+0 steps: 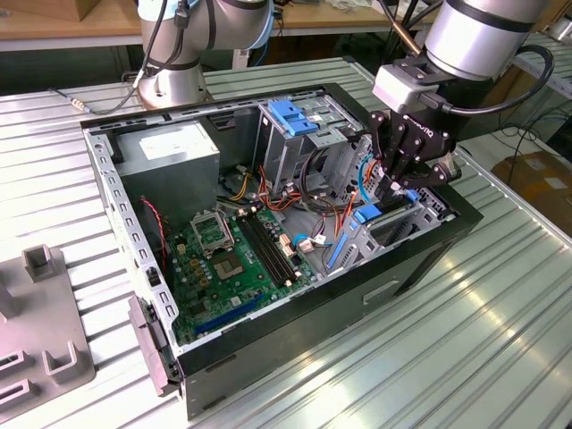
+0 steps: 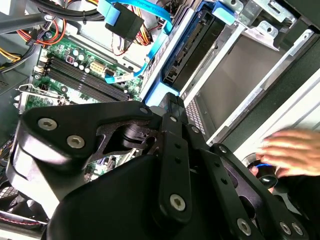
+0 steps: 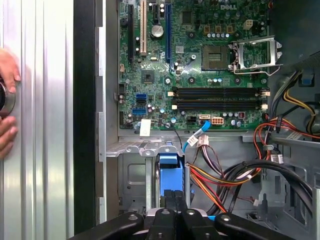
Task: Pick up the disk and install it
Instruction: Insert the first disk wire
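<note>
The disk point(image 1: 367, 213), grey metal in a bright blue carrier frame, stands on edge in a slot of the metal drive bay at the exterior view's right side of the open computer case point(image 1: 116, 206). In both wrist views the disk point(image 2: 192, 45) point(image 3: 170, 170) runs down into the bay. My gripper point(image 1: 398, 186) hangs right over it. Its black fingers point(image 3: 169, 207) are shut together, their tips point(image 2: 170, 100) at the blue end of the carrier. I cannot tell whether they press on it.
A fixed blue bracket point(image 1: 290, 116) tops the drive cage behind. Loose cables point(image 3: 235, 175) lie beside the bay, the green motherboard point(image 1: 232, 259) below. A person's hand point(image 3: 7, 100) rests outside the case wall. A grey fixture point(image 1: 36, 331) sits on the slatted table.
</note>
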